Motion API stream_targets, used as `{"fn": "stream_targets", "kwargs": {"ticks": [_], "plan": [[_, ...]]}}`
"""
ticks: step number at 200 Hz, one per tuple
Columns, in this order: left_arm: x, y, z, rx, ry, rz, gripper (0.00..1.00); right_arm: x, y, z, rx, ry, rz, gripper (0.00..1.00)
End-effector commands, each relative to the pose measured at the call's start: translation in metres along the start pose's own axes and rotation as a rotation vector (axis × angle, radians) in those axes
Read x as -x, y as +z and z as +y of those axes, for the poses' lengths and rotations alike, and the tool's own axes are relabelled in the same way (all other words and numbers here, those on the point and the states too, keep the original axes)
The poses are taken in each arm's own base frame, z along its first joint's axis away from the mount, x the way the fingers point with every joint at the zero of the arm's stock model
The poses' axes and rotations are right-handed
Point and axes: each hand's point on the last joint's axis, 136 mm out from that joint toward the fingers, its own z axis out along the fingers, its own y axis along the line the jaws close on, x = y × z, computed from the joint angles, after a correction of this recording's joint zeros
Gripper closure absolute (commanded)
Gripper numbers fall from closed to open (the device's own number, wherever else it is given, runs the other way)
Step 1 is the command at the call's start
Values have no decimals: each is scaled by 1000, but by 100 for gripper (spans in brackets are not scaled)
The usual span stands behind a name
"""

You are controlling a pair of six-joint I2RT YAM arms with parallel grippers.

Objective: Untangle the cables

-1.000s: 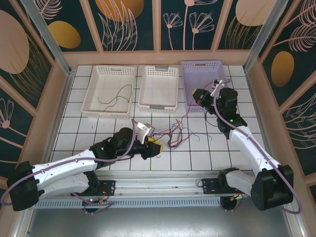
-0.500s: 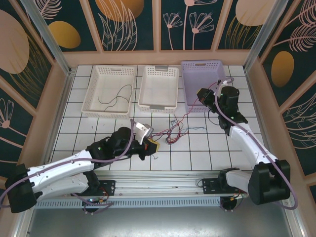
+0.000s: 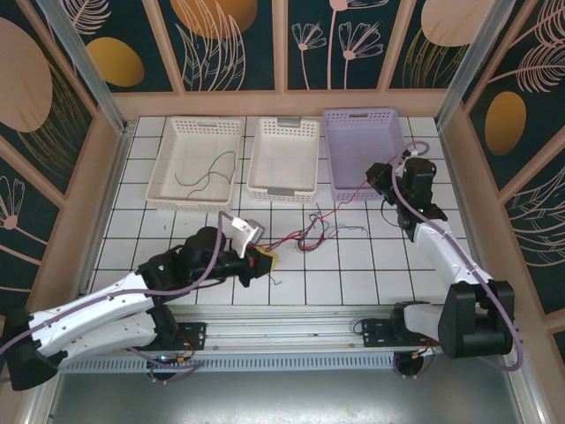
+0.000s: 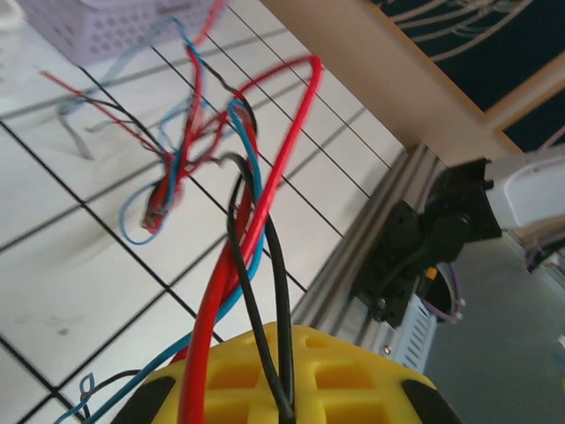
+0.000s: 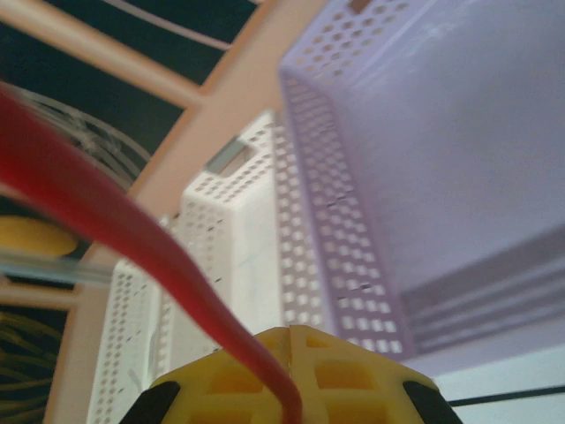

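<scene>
Thin glossy cables [image 3: 311, 235], tangled, pinched by left hand [image 3: 264, 258] and right hand [image 3: 376, 173]

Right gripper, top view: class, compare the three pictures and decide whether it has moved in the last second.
Yes. The right gripper has shifted rightward, from over the lilac basket's left part toward its middle.

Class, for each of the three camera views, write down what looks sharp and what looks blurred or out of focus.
Top external: evenly lit and sharp, the tiled table crisp. Left wrist: the nearer cables fairly sharp, the lilac basket behind them blurred. Right wrist: the red cable by the lens a thick blur, the basket's holes clearer.
</scene>
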Motion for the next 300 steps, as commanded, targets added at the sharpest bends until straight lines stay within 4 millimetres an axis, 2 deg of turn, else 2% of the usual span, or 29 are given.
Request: {"fn": "stream_targets", "kwargs": {"ticks": [1,45,72,92,102,121,145,165,195,206,229,261,300], "plan": [[23,-26,13,137,20,-83,100,6,-7,-37,-108,47,-51,100],[33,-50,12,176,38,-117,100,6,-24,-71,-202,108,-114,100],[36,-68,27,286,42,-130,100,10,-37,-89,-246,142,-160,100],[44,-85,37,370,37,-167,100,11,-43,-97,-261,155,-168,100],[45,-87,38,378,34,-174,100,9,-43,-97,-250,153,-155,100],[39,-72,33,326,19,-149,100,-2,-35,-71,-106,119,-86,100],[23,-35,26,220,1,-85,100,-22,-23,-23,88,-12,32,100],[14,-5,19,143,-6,-37,100,-46,-20,16,216,-152,117,100],[17,22,6,59,20,-14,100,-78,-31,61,376,-317,178,68],[20,29,5,53,33,-5,100,-89,-40,76,446,-369,187,60],[23,42,3,48,66,23,100,-110,-53,95,539,-452,199,49],[20,56,3,35,94,63,100,-142,-79,117,711,-537,214,42],[32,56,5,11,90,50,100,-176,-94,125,784,-638,223,37]]}}
